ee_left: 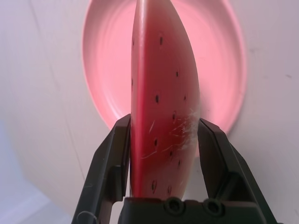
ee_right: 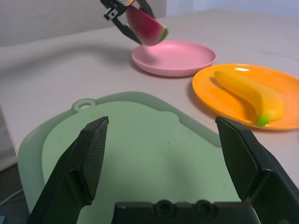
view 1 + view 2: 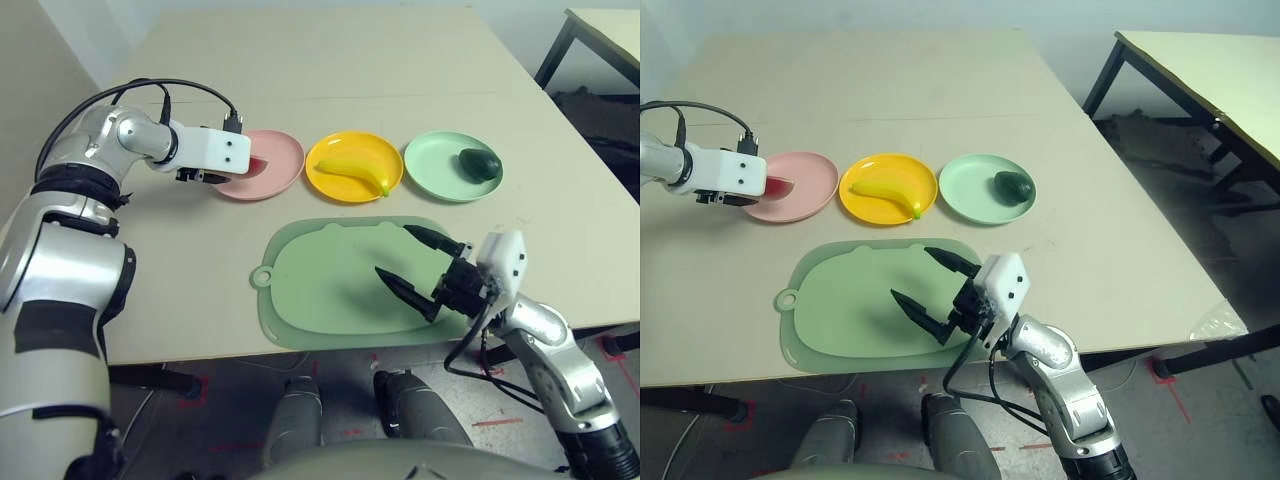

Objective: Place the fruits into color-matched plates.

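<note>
Left gripper (image 1: 163, 140) clamped on watermelon wedge (image 1: 161, 98) above pink plate (image 3: 275, 160), right gripper (image 3: 420, 265) spread apart over green mat (image 3: 320, 290), banana (image 3: 355, 172) on yellow plate (image 3: 335, 150), avocado (image 3: 480, 163) on mint plate (image 3: 435, 160).

glossy plastic on a matt table (image 3: 330, 70)
the watermelon wedge (image 1: 161, 107) looked smooth but scuffed; the pink plate (image 2: 175, 58) and banana (image 2: 250, 93) shone.

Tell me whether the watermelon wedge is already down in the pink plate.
Not yet. The left gripper is shut on the watermelon wedge, holding it above the pink plate, clear of its surface.
</note>
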Controlling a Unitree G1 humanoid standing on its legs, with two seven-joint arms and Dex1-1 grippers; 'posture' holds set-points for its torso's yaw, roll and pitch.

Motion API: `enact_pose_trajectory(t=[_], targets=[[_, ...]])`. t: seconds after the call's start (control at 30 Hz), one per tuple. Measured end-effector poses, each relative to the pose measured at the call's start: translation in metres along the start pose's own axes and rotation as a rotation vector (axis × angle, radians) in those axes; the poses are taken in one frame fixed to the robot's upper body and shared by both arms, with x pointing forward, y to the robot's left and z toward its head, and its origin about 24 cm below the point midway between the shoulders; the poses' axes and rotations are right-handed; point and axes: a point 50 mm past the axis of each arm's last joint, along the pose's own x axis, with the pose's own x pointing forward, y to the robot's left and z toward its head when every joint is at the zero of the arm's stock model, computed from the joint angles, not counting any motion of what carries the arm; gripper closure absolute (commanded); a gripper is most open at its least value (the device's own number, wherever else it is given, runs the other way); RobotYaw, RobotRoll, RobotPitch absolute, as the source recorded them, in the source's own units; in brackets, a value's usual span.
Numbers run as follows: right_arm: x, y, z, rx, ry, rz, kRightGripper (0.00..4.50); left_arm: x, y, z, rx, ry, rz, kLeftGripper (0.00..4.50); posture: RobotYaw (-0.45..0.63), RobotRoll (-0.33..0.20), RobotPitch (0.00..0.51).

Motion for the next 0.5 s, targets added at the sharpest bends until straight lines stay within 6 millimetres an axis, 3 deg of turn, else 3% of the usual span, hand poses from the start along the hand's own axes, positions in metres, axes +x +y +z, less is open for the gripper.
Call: enact_pose_trajectory(t=[0.33,0.5], targets=[[-0.006,0.005,-0.008,0.009,0.043,-0.012,0.00,0.021,-0.001,0.006,-0.028,0.071,0.093,2.22,-0.08,0.000,0.131],[-0.006,0.008,-0.010,0.020,0.044,-0.011,0.00,0.030,-0.015,0.003,-0.048,0.102,0.045,2.22,-0.10,0.000,0.141]])
